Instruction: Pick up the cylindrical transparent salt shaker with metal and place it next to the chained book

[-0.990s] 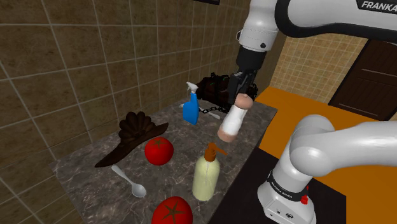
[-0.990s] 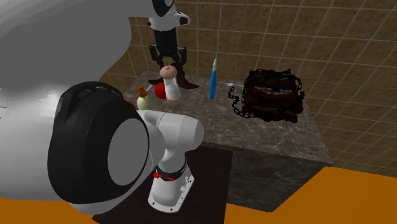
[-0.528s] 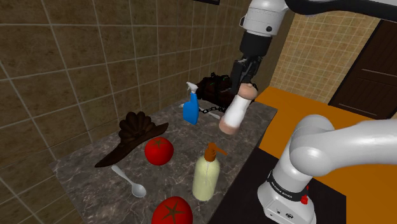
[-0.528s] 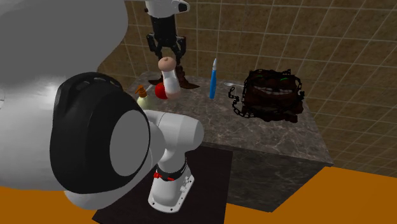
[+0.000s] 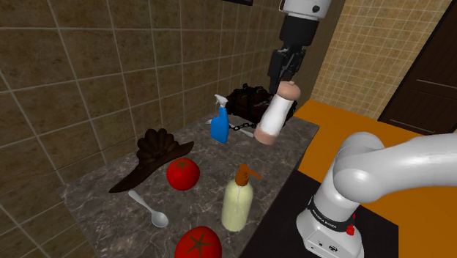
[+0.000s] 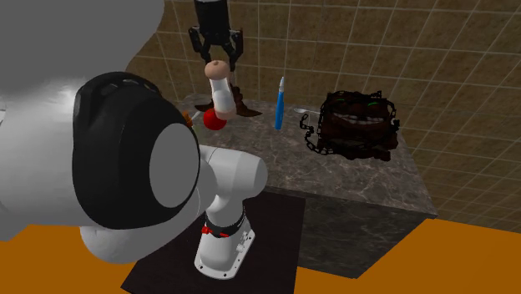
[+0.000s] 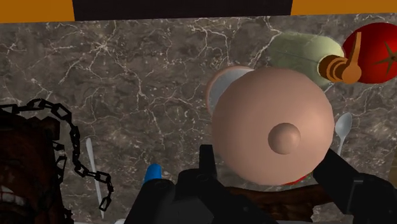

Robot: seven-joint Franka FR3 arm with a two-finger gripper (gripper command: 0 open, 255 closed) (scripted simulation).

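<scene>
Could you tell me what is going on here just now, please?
The black gripper holds a white salt shaker by its tan domed cap, so that it hangs tilted above the marbled counter. The dark chained book lies further along the counter; the shaker is not yet set down beside it.

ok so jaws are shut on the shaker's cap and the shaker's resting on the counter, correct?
Not quite. The jaws are shut on the cap, but the salt shaker is not resting on the counter. It hangs tilted in the air above the counter, as the shoulder view shows.
</scene>
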